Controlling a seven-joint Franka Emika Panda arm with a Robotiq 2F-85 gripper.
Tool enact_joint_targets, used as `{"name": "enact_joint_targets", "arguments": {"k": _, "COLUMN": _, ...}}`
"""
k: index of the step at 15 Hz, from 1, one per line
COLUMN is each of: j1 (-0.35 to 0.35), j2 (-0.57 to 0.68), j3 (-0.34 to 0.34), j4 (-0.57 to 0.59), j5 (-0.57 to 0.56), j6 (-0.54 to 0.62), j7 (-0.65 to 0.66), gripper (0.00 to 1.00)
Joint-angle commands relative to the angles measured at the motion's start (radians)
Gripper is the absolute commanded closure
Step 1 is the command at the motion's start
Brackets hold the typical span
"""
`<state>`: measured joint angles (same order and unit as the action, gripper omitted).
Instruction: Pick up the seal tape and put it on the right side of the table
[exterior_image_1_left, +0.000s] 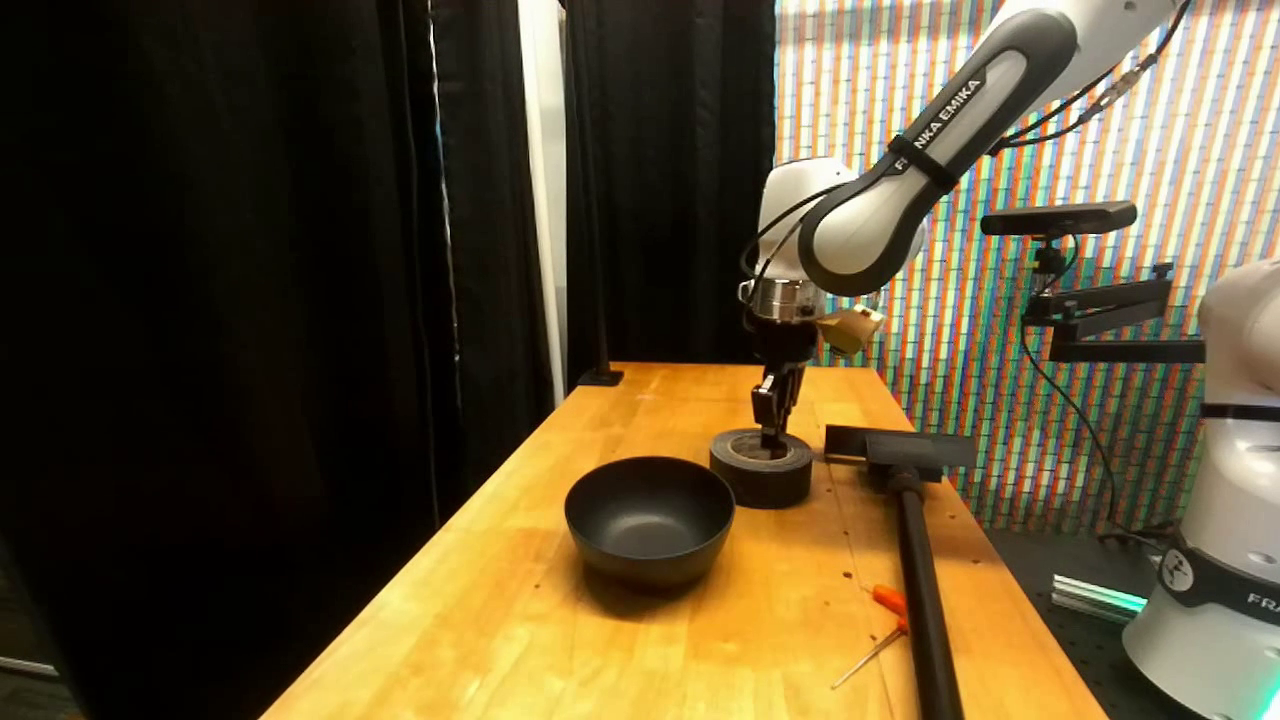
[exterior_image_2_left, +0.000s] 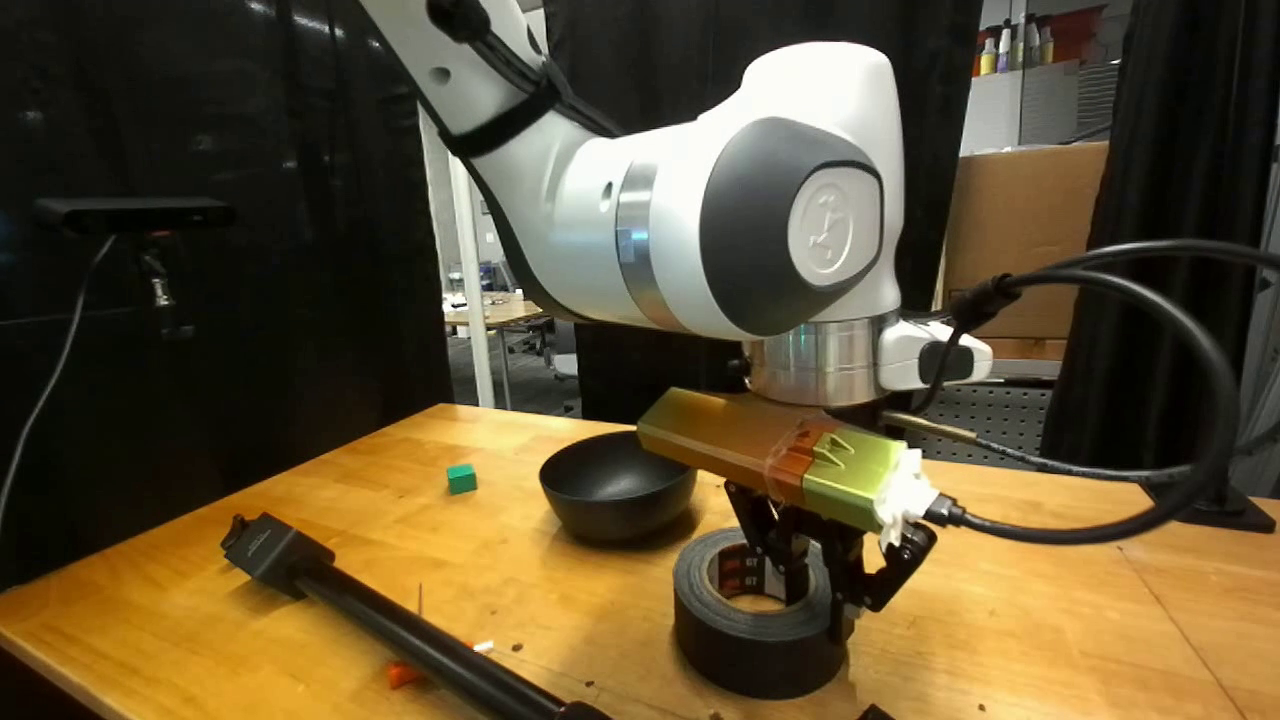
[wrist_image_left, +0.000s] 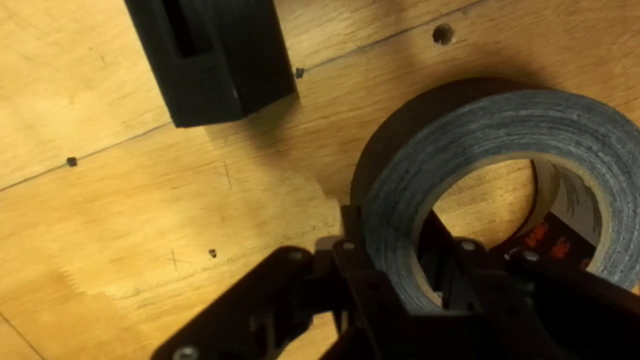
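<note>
Wrist view is showing me the gripper straddling the wall of the seal tape, right half of the frame, so I'm logging this as the release step. Reaching, lifting, carrying and setting down are done, I'd judge; letting go and backing off are remaining. In an exterior view the tape is sitting on the table just right of and below the middle of the frame, between the black bowl and the black T-shaped tool. I'm seeing no clear gap underneath, so I'm counting it as set down. Which edge the task is meaning by right side, I can't tell from these frames.

End effector: jaws are standing only partly apart, about matching the thickness of the tape's wall. One finger is lying along the outside of the ring, the other is sitting inside the centre hole, and both are looking snug, so I'm reading it as pinching that wall. How hard it's squeezing isn't showing. Neither finger is touching the bowl or the tool. Grip is sitting off to the side of the tape.
</note>
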<state>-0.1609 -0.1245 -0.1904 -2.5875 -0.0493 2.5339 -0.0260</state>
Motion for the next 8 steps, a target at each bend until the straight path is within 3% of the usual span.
{"name": "enact_joint_targets", "arguments": {"k": 1, "j1": 0.000, "j2": 0.009, "j3": 0.007, "j4": 0.020, "j5": 0.019, "j6": -0.001, "j7": -0.022, "gripper": 0.42}}
{"name": "enact_joint_targets", "arguments": {"k": 2, "j1": -0.007, "j2": 0.000, "j3": 0.008, "j4": 0.001, "j5": 0.001, "j6": -0.002, "j7": -0.003, "gripper": 0.66}}
{"name": "enact_joint_targets", "arguments": {"k": 3, "j1": -0.007, "j2": 0.000, "j3": 0.008, "j4": 0.002, "j5": 0.001, "j6": -0.002, "j7": -0.003, "gripper": 0.64}}
{"name": "enact_joint_targets", "arguments": {"k": 6, "j1": -0.006, "j2": 0.001, "j3": 0.009, "j4": 0.002, "j5": 0.001, "j6": -0.002, "j7": -0.004, "gripper": 0.42}}
{"name": "enact_joint_targets", "arguments": {"k": 8, "j1": -0.006, "j2": 0.001, "j3": 0.009, "j4": 0.002, "j5": 0.001, "j6": -0.002, "j7": -0.004, "gripper": 0.42}}
